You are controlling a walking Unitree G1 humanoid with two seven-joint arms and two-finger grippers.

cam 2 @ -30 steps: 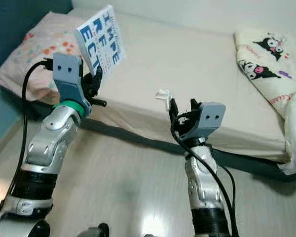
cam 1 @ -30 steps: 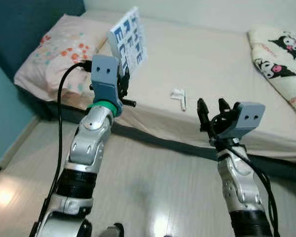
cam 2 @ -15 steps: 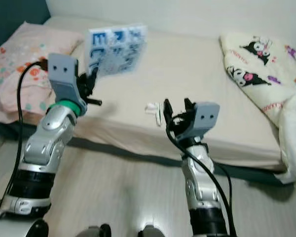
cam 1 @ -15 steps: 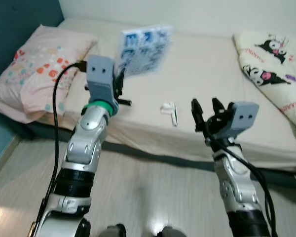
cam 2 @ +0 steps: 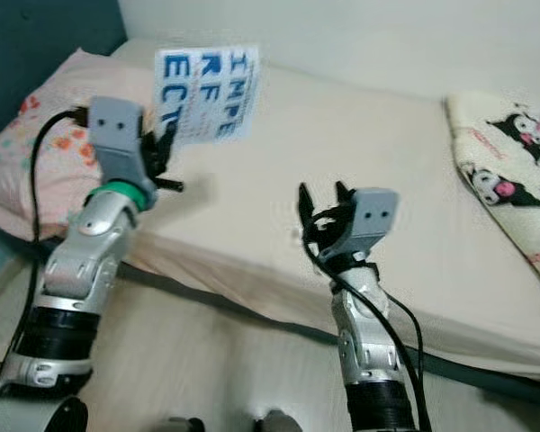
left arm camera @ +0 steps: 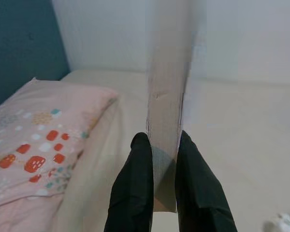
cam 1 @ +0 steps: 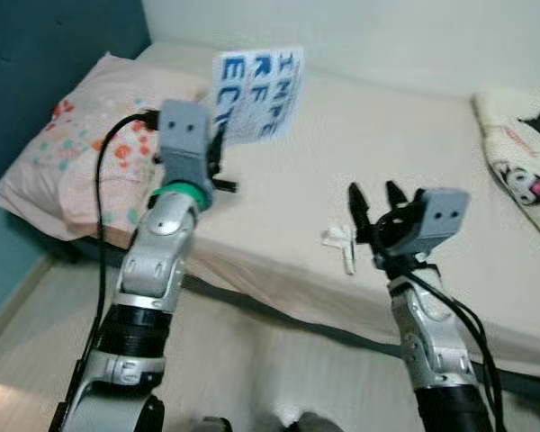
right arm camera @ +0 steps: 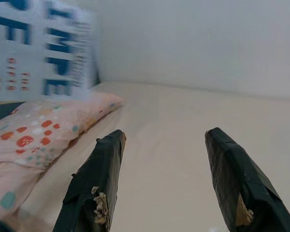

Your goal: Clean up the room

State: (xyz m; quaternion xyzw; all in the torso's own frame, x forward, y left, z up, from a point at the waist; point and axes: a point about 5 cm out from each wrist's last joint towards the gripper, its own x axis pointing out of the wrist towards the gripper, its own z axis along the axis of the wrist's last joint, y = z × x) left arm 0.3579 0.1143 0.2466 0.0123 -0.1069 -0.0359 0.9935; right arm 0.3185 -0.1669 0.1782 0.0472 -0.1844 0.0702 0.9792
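Our left gripper (left arm camera: 157, 166) clamps a thin book (cam 1: 256, 94) above the bed (cam 1: 414, 162); right gripper (cam 1: 372, 200) gapes empty. Pinched at 1 edge, it could slip.

left tool (cam 1: 218, 160) clamped, right tool (cam 1: 373, 200) spread

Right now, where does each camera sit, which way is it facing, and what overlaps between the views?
Left and right eye views: on the head, looking forward and down at the bed; both silver arms show, the left gripper holding up a blue-lettered book, the right gripper open near a small white object.
Left wrist view: along its fingers, clamped on the book's edge, toward the wall.
Right wrist view: along its spread fingers, over the mattress.
Shared: both wrist views show the patterned pillow and the book.
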